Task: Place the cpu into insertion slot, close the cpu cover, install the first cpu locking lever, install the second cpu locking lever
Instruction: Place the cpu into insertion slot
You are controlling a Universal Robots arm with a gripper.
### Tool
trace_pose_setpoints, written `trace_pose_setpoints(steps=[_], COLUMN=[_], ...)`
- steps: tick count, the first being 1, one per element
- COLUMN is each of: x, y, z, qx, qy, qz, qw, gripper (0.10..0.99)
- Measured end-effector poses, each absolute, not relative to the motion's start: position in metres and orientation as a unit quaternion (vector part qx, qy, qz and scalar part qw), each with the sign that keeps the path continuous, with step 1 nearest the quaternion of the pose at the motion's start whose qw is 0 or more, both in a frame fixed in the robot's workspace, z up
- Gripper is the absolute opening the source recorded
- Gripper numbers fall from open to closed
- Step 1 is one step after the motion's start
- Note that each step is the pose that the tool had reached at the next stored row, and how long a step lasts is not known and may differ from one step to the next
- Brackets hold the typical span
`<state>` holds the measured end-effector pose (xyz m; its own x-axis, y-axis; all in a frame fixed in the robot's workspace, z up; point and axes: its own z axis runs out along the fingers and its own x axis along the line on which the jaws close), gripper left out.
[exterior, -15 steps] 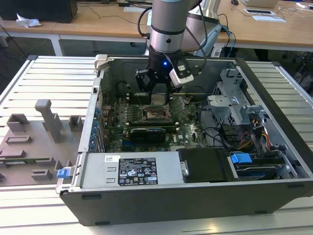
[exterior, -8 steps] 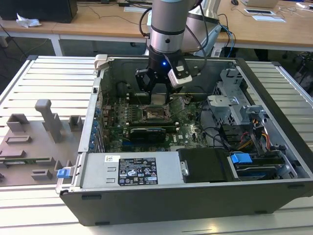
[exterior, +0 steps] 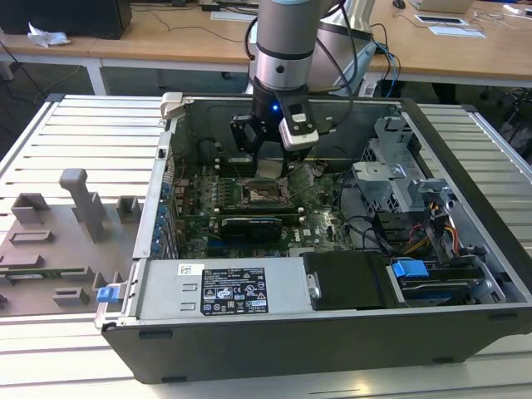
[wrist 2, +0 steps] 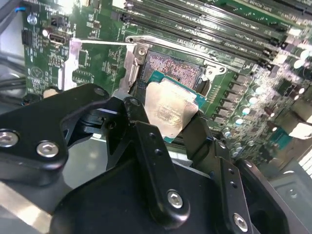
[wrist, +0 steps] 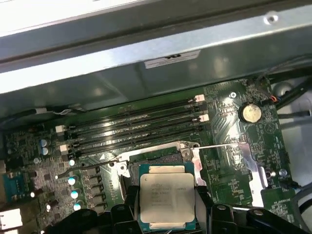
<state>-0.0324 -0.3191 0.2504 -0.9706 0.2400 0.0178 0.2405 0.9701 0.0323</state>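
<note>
As we come in from the near edge of the exterior view, first up is the grey slatted metal tabletop, with a grey plastic fixture tray on the exterior view's left. On the tabletop lies the open dark grey computer case. Just inside its near wall sits a silvery power supply box with a printed label.

Deeper in we have the green motherboard, and a long black card lies across it.

Right behind that card is the action. The black gripper hangs over the square dark insertion slot with its silvery rim.

In both wrist views the black fingers are clamped on two opposite edges of the small flat square cpu, pale silvery top facing the cameras. The chip hangs over one edge of the insertion slot, whose contact field shows beyond it. Whether the chip touches the socket, I cannot tell.

The thin silvery cpu cover is swung open beside the socket, and green board shows through its cut-out centre.

Past the socket run the long black memory slots, then the case's far wall. Beyond the case stand pale wooden desks.
</note>
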Motion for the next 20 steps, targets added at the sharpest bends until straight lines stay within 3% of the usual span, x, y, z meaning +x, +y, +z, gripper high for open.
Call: trace_pose_setpoints(steps=[20], x=[-0.0324], y=[-0.3191], z=[0.2495], qx=[-0.275], qy=[-0.961], qz=[-0.016], qw=[0.004], gripper=[0.541])
